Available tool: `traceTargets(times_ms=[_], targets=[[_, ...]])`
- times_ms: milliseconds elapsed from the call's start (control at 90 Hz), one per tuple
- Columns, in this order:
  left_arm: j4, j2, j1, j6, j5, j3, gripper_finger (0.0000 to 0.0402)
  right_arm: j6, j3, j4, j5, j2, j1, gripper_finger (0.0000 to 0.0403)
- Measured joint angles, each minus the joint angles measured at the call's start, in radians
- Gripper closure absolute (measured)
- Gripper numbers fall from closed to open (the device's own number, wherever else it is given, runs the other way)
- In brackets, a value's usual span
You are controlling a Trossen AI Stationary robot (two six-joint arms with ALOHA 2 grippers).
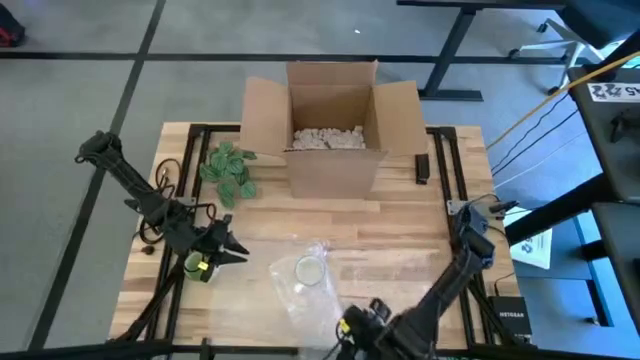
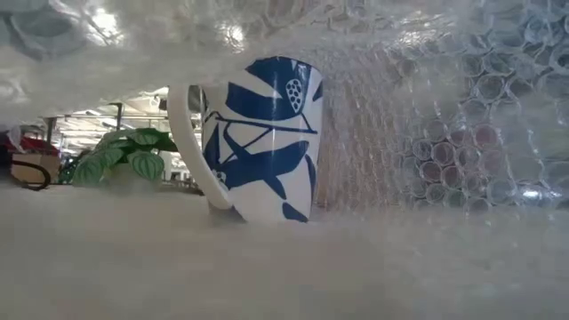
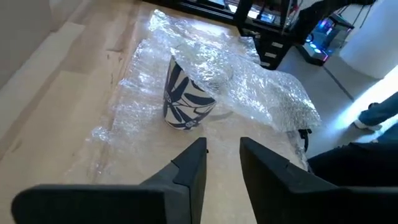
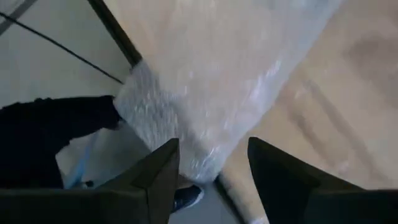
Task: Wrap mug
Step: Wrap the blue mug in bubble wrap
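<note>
1. Firstly, two grippers are counted: left gripper (image 3: pixel 222 163) is held parted, empty, near the mug; right gripper (image 4: pixel 211 165) is spread at the table's near edge over bubble wrap (image 4: pixel 205 81).
2. One mug (image 3: pixel 185 96) is seen upright mid-table, partly veiled by wrap.
3. One cardboard box (image 1: pixel 335 130) is seen behind.

Two dark jointed arms, black angular pincer fingers (image 3: pixel 193 168), thin black cables

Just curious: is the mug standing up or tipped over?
Upright. The mug stands on its base on the bubble wrap, rim on top.
</note>
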Motion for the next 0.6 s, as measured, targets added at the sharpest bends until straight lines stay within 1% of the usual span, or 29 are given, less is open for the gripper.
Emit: traceTargets(times_ms=[89,244,444,600], targets=[[0.003,0.000,-0.002,-0.007,-0.007,0.000,0.0322,0.019,0.000,0.054,-0.024,0.048,0.017,0.0226],[0.003,0.001,-0.002,-0.020,-0.008,0.000,0.0322,0.043,0.000,0.100,-0.019,0.109,0.036,0.0226],[0.002,0.002,-0.002,-0.039,-0.008,0.000,0.0322,0.127,0.000,0.095,-0.001,0.130,0.069,0.0226],[0.004,0.002,-0.007,-0.040,-0.008,0.000,0.0322,0.153,0.000,0.076,0.006,0.141,0.076,0.0226]])
